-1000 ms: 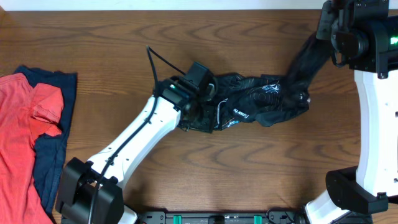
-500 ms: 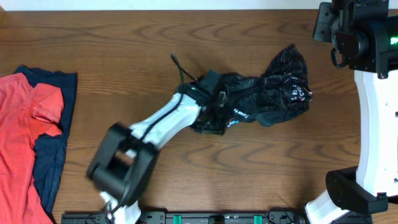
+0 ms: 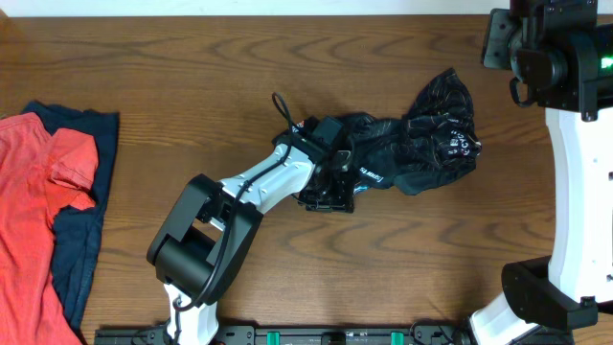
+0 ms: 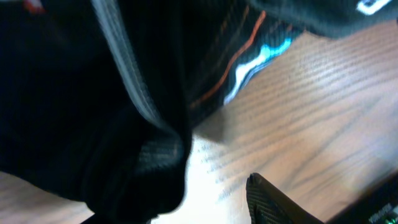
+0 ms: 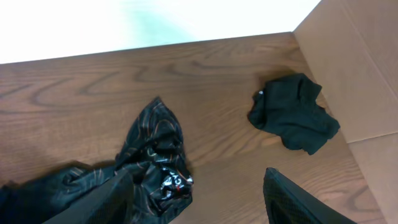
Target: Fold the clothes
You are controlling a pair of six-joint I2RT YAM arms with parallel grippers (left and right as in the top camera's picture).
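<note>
The black jersey lies crumpled on the wood table, its right end bunched in a heap. My left gripper is down at its left end. In the left wrist view black cloth covers the left jaw, and bare table shows between it and the right finger, so the jaws stand apart. My right gripper hangs open high above the table with nothing between its fingers. The jersey lies below it to the left. Red and navy tops lie at the far left.
In the right wrist view a small black garment lies beside a cardboard box wall. The right arm's white column stands along the table's right side.
The right gripper has let go of the jersey's right end, which dropped from a raised strand into a heap. The left arm swung its base joints round and shifted slightly right.
</note>
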